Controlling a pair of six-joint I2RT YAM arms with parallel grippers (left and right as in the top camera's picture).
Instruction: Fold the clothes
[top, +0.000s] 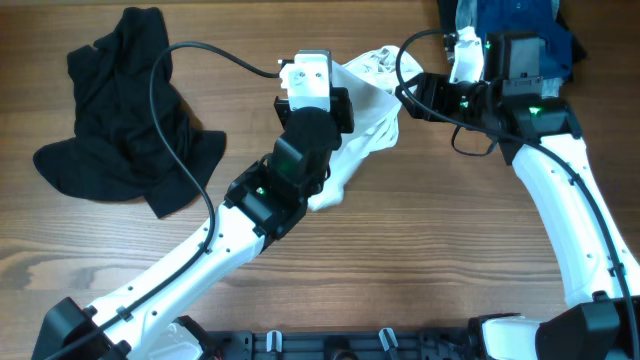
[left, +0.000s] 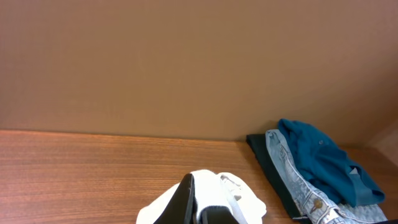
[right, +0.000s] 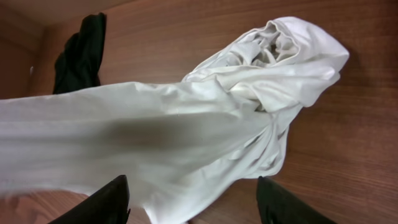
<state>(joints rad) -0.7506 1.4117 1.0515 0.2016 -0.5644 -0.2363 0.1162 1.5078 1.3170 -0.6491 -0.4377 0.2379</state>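
A white garment (top: 362, 110) lies crumpled at the table's centre back, stretched toward the left arm. My left gripper (top: 318, 105) is shut on one edge of it; in the left wrist view the fingers (left: 202, 208) pinch white cloth (left: 239, 196). My right gripper (top: 412, 95) is open just right of the garment; in the right wrist view its fingers (right: 193, 205) spread wide above the white cloth (right: 186, 130), not touching it. A black garment (top: 125, 110) lies crumpled at the left.
A pile of clothes with a teal top (top: 515, 20) and jeans (left: 298, 180) sits at the back right corner, close behind the right arm. A black cable (top: 190, 100) runs over the black garment. A brown wall stands behind the table.
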